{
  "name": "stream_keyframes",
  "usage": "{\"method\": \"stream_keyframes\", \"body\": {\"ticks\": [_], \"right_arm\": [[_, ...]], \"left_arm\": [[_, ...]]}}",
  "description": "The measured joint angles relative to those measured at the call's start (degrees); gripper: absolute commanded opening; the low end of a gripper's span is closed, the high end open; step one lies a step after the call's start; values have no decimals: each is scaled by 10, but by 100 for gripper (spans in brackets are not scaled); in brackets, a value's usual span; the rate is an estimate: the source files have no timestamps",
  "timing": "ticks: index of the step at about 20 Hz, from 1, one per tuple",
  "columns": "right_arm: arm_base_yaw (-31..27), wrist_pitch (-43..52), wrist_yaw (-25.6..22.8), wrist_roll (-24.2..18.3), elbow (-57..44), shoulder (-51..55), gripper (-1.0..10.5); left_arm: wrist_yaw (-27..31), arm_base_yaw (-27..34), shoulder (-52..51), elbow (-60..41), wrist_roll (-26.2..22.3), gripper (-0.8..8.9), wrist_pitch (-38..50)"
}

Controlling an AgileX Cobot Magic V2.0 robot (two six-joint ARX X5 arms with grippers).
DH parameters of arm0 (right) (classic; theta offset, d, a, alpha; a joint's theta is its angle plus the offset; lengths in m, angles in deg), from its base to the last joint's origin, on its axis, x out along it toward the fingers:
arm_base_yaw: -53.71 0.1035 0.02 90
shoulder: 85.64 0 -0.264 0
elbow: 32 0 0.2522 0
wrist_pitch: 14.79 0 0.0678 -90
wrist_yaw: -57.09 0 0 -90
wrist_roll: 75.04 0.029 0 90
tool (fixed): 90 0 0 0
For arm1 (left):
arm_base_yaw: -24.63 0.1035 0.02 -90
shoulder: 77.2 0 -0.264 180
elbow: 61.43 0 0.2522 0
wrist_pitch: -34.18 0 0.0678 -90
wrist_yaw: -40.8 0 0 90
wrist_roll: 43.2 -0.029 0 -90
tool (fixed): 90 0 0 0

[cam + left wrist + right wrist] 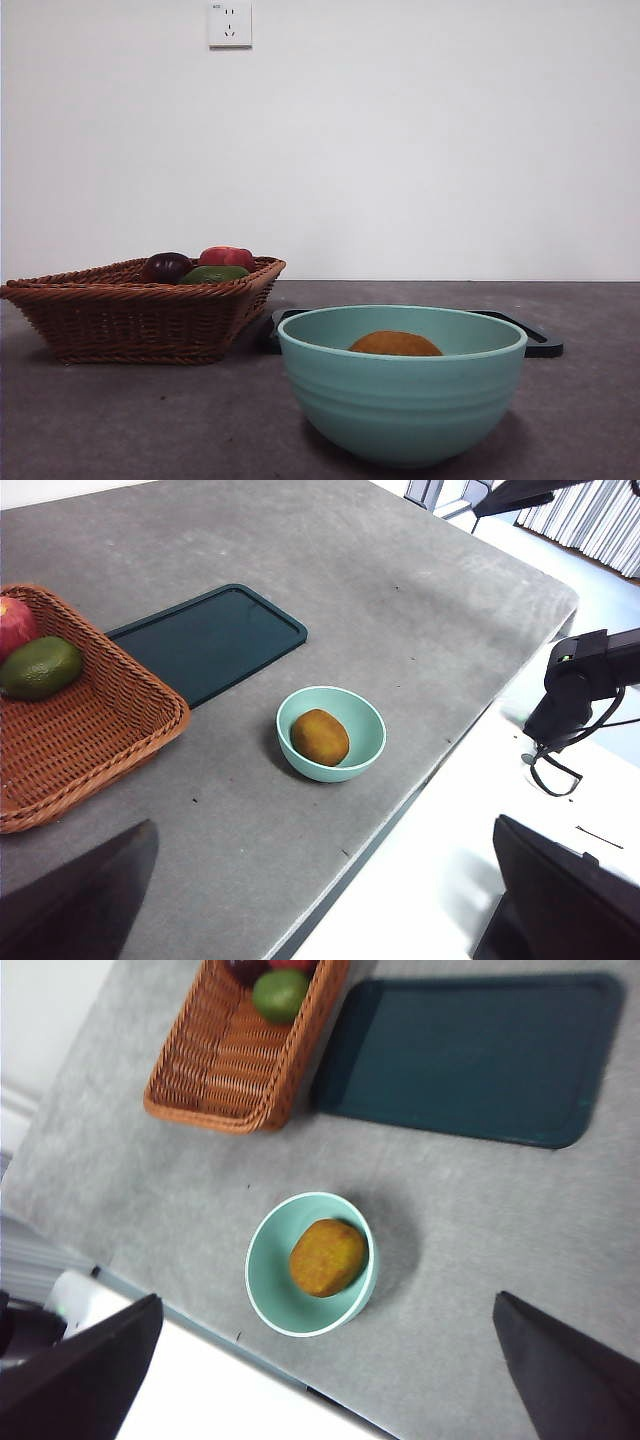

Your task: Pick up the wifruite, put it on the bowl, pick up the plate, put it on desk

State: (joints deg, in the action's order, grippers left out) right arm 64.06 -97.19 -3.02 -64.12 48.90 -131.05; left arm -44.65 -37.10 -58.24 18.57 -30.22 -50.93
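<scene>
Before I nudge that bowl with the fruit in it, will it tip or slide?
The bowl probably slides rather than tips: it looks wide and low on the flat desk. The wifruite lies loose inside and may roll. The smooth rim could be slippery.

Wifruite in bowl

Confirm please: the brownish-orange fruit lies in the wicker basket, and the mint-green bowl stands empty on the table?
Not right. The brownish-orange fruit lies inside the mint-green bowl, not in the wicker basket, as the right wrist view shows. The bowl does stand on the table.
</scene>
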Motion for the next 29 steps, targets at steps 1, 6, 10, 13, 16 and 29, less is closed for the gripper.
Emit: {"method": "stream_keyframes", "body": {"ticks": [1, 6, 10, 13, 16, 29], "right_arm": [[12, 7, 0, 0, 0, -15, 614], [96, 40, -55, 1, 0, -93, 579], [179, 58, -116, 6, 0, -161, 579], [229, 60, -168, 14, 0, -219, 579], [266, 66, -213, 21, 0, -283, 579], [282, 74, -241, 24, 0, -500, 547]], "left_arm": [[0, 0, 0, 0, 0, 561, 0], [0, 0, 0, 0, 0, 561, 0], [0, 0, 0, 0, 0, 561, 0], [0, 0, 0, 0, 0, 561, 0], [0, 0, 0, 0, 0, 561, 0], [0, 0, 0, 0, 0, 561, 0]]}}
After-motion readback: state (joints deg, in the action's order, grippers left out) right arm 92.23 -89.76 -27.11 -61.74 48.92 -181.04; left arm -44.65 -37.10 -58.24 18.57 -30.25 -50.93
